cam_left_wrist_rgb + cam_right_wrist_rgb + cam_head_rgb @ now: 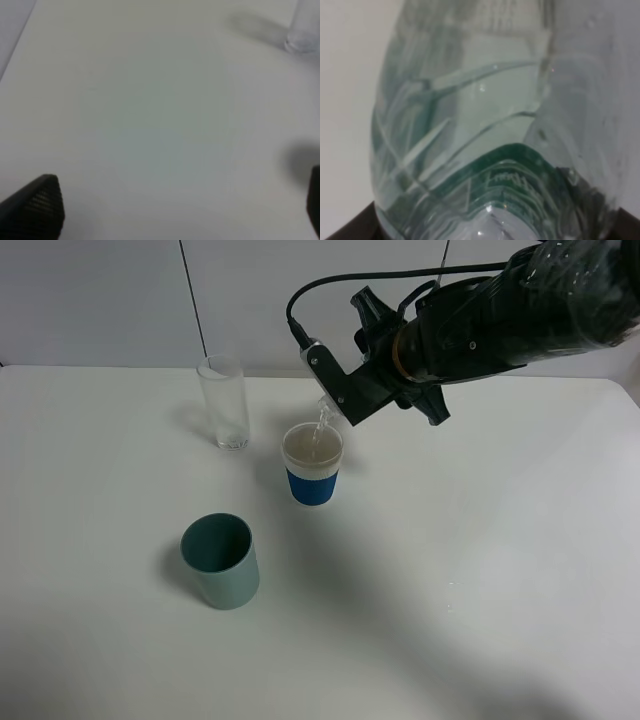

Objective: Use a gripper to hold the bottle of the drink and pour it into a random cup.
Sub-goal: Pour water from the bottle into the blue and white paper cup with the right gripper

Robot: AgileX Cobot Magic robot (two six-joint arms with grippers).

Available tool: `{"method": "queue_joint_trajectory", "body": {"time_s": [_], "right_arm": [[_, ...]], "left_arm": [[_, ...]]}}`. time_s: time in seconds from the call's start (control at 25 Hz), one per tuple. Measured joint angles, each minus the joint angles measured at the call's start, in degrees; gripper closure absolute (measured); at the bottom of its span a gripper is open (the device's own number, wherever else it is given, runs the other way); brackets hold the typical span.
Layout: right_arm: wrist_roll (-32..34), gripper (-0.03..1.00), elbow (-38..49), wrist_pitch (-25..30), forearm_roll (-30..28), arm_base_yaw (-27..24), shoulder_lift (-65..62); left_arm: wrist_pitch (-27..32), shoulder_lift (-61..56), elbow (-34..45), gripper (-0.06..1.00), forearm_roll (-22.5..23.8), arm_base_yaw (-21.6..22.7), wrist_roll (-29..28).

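My right gripper (340,390) reaches in from the upper right and is shut on the bottle of the drink (470,115). The bottle is tilted, with its narrow neck (326,406) just above the cup (313,468). A thin clear stream (320,428) falls from it into the white cup with the blue band, which holds liquid. In the right wrist view the clear bottle with its green label (512,172) fills the frame. In the exterior view the gripper hides most of the bottle. My left gripper (175,207) is open over bare table, holding nothing.
A tall clear glass (224,400) stands left of the cup, and its base (301,35) shows in the left wrist view. A teal-green plastic cup (220,560) stands nearer the front. The white table (480,570) spreads around them.
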Motion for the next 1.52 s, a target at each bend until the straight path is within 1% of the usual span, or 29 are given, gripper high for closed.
{"method": "queue_joint_trajectory", "body": {"time_s": [0.48,0.88,1.08,1.52], "right_arm": [[-2.80,0.42,0.00,0.04,-0.05,0.00,0.00],[-2.96,0.42,0.00,0.11,-1.49,0.00,0.00],[-2.96,0.42,0.00,0.25,-3.30,0.00,0.00],[-2.38,0.42,0.00,1.80,-3.88,0.00,0.00]], "left_arm": [[0.00,0.00,0.00,-0.04,0.00,0.00,0.00],[0.00,0.00,0.00,-0.04,0.00,0.00,0.00],[0.00,0.00,0.00,-0.04,0.00,0.00,0.00],[0.00,0.00,0.00,-0.04,0.12,0.00,0.00]]}}
